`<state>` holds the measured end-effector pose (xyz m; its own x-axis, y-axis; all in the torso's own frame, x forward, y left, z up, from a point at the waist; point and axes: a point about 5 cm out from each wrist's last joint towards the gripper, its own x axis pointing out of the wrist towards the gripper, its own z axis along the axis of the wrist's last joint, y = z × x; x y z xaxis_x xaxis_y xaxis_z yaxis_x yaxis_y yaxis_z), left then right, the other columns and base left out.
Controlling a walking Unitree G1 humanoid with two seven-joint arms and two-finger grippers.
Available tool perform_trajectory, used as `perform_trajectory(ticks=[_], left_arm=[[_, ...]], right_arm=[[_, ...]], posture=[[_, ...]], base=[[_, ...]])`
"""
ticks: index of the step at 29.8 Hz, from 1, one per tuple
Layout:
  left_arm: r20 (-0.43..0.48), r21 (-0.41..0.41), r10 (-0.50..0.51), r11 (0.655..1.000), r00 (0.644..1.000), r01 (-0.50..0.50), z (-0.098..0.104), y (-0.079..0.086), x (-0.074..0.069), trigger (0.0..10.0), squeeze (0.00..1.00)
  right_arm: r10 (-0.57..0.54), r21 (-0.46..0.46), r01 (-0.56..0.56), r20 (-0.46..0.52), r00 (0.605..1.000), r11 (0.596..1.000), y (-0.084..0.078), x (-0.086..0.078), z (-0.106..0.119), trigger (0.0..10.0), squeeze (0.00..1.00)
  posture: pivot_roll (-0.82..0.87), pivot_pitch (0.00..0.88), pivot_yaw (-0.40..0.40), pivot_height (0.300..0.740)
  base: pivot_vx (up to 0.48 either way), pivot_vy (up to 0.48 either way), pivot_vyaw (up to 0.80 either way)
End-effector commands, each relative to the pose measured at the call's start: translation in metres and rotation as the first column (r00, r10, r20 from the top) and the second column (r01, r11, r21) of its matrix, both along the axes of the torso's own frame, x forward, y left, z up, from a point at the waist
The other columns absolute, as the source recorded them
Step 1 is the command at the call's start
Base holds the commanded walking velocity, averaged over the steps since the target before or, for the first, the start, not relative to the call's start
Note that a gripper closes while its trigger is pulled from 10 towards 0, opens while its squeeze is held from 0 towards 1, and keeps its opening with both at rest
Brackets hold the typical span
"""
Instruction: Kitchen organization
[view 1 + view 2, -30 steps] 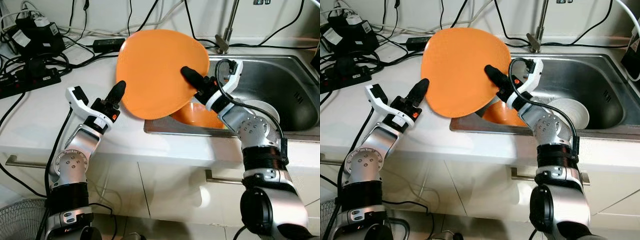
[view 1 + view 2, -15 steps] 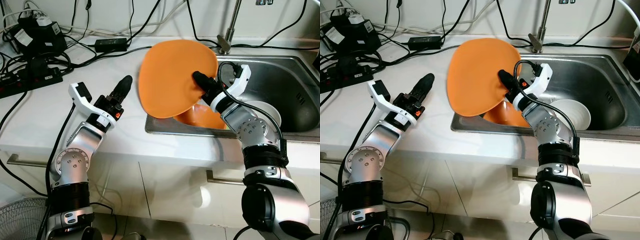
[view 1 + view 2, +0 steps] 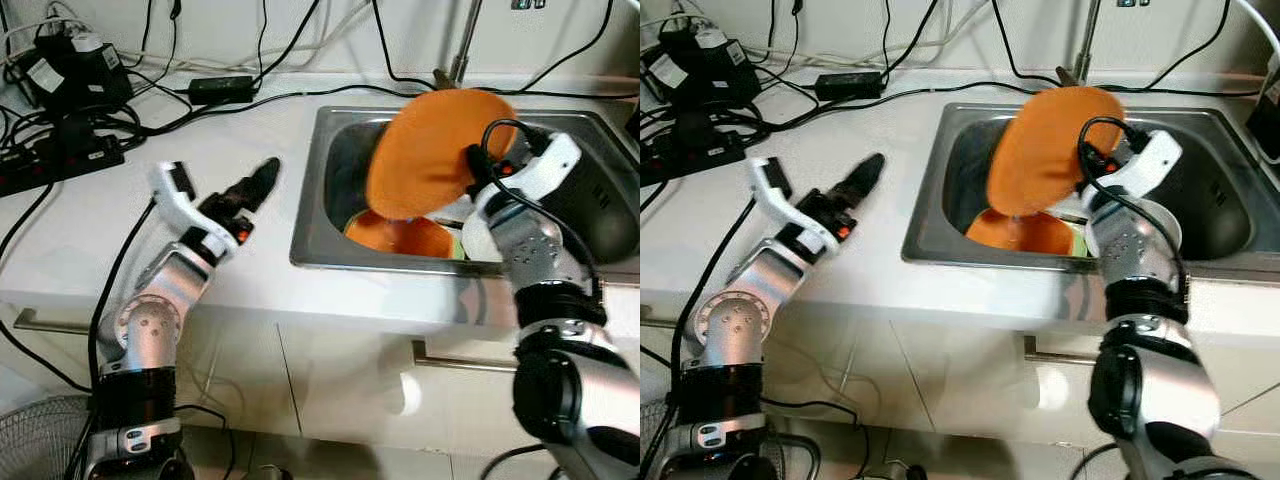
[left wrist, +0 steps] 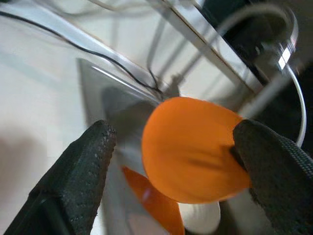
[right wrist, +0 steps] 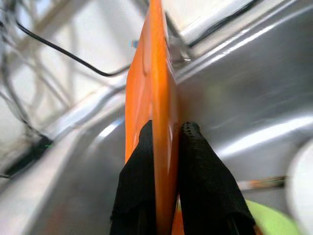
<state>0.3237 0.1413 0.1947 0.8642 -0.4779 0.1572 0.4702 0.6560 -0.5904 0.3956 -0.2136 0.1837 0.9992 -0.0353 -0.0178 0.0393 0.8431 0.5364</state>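
Orange plate (image 3: 432, 150) up on edge over the steel sink (image 3: 335, 165), pinched at its rim by the right tool (image 3: 474, 172), fingers clenched either side of it. Below it in the basin, another orange dish (image 3: 402, 236), something green and a white bowl (image 3: 1168, 226). Left tool (image 3: 250, 190) hovers over the white worktop (image 3: 120, 215), fingers spread, holding nothing. Black cables (image 3: 150, 110) and power strips trail along the back by the wall.
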Motion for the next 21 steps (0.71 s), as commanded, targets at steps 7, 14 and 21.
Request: perform_trajectory(ticks=[7,14,21], left_arm=[[-0.023,0.091,-0.018,0.996,1.000,0.020,-0.007,-0.007,0.000,10.0,0.43],[-0.017,0.152,-0.050,0.987,0.999,0.052,-0.008,-0.010,-0.005,10.0,0.15],[-0.026,0.310,-0.141,0.940,0.990,0.142,-0.014,-0.015,-0.011,10.0,0.00]], right_arm=[[0.076,-0.060,-0.083,-0.116,0.990,0.995,0.020,0.002,-0.022,0.0,0.00],[0.147,-0.066,-0.165,-0.219,0.965,0.984,0.040,-0.001,-0.045,0.0,0.00],[0.186,-0.074,-0.213,-0.272,0.944,0.974,0.050,-0.004,-0.055,2.6,0.00]], posture=[[-0.03,0.049,0.076,0.740],[-0.02,0.050,0.074,0.740],[-0.02,0.052,0.075,0.740]], base=[[0.000,0.000,0.00],[0.000,0.000,0.00],[0.000,0.000,0.00]])
